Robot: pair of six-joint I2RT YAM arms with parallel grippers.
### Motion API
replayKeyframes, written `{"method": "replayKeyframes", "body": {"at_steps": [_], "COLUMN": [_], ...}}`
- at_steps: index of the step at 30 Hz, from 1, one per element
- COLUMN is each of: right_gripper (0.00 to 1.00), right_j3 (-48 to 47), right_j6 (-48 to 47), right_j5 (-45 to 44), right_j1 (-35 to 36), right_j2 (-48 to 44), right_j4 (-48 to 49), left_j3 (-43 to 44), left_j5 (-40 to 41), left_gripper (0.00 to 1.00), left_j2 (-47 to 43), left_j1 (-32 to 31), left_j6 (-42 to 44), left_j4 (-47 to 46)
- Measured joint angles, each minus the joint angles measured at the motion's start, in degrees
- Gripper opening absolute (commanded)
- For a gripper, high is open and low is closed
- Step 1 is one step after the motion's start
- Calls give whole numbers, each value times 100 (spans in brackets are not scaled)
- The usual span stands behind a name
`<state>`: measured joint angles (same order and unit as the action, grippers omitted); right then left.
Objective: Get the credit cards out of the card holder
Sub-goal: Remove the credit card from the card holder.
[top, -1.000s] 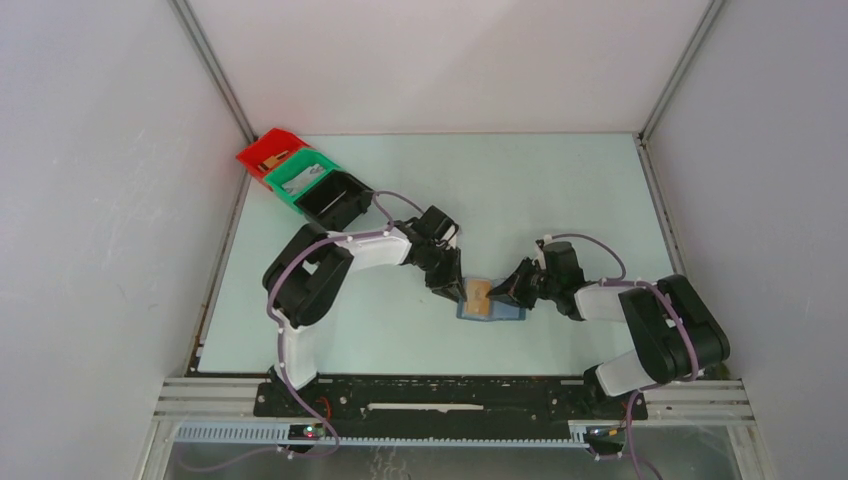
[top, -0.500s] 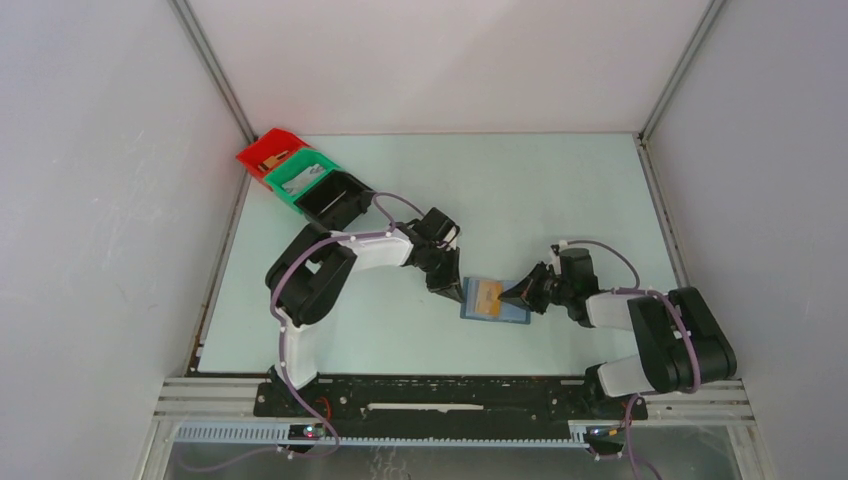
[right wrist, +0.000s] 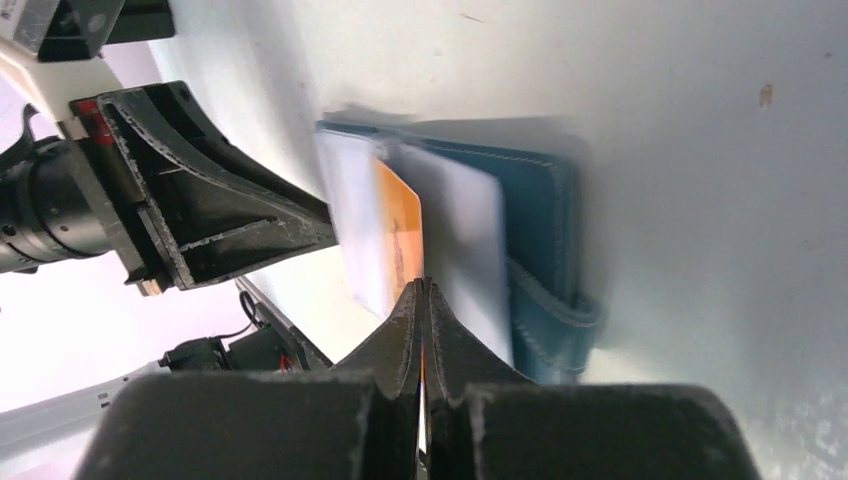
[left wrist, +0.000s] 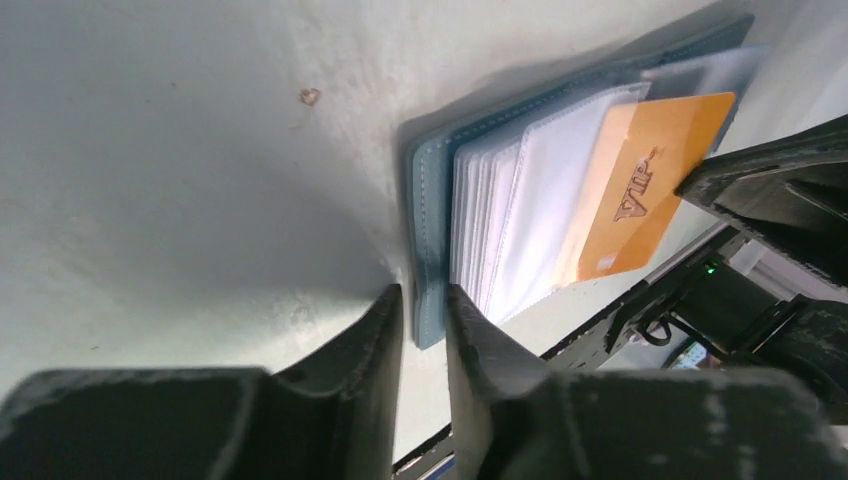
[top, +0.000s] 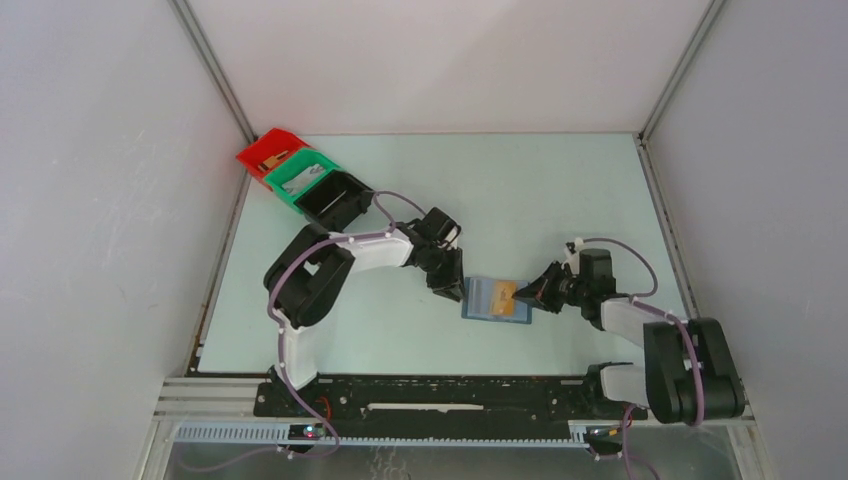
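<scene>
Two robot arms meet over a slate-blue folding card holder (top: 483,300) lying open and flat on the pale green table (top: 560,190), just near of centre. The left gripper (left wrist: 422,305) is slightly open at the holder's left cover edge. The right gripper (right wrist: 422,290) is clenched on the right end of an orange credit card (top: 504,293) printed "VIP", which is partly out of a stack of clear plastic sleeves (left wrist: 540,200). The right fingers hide the pinched end of the card in the right wrist view, and the middle of its right edge disappears behind the dark gripper in the left wrist view. Whether the other sleeves hold cards cannot be made out, since they read only as whitish layers. The holder's small tab (right wrist: 562,318) hangs off its right edge, beside the right gripper. A red plastic bin (top: 262,150), a green bin (top: 296,176) and a black bin (top: 335,200) stand in a row in the far left corner against the white enclosure wall (top: 100,200), well apart from the holder. Their contents are too small to identify. Bare tabletop lies open across the far half and to the right of the arms.
</scene>
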<state>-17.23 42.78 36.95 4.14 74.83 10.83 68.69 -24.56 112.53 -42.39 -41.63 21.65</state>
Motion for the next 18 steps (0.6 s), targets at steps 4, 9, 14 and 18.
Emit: {"method": "replayKeyframes", "body": {"at_steps": [4,9,14,18], "right_gripper": [0,0,0,0], "right_j3": [-2,-7,-11,-114], "right_j6": [-219,-293,-229,-219], "right_j5": [63,334,546,584], "right_j1": [-87,-166,-188,-190], "right_j2": [-623,-1117,-1438,-1574], "right_j4": [-350,-581,-649,-730], "left_j3": [0,0,0,22], "left_j5": [334,483,380,184], "left_gripper": [38,41,50,54], "left_j2": [-208,-476,-1047,-1410], "left_j1": [-33,28,162,256], "left_j6": [160,372,520,570], "left_j4": [181,492,579,595]}}
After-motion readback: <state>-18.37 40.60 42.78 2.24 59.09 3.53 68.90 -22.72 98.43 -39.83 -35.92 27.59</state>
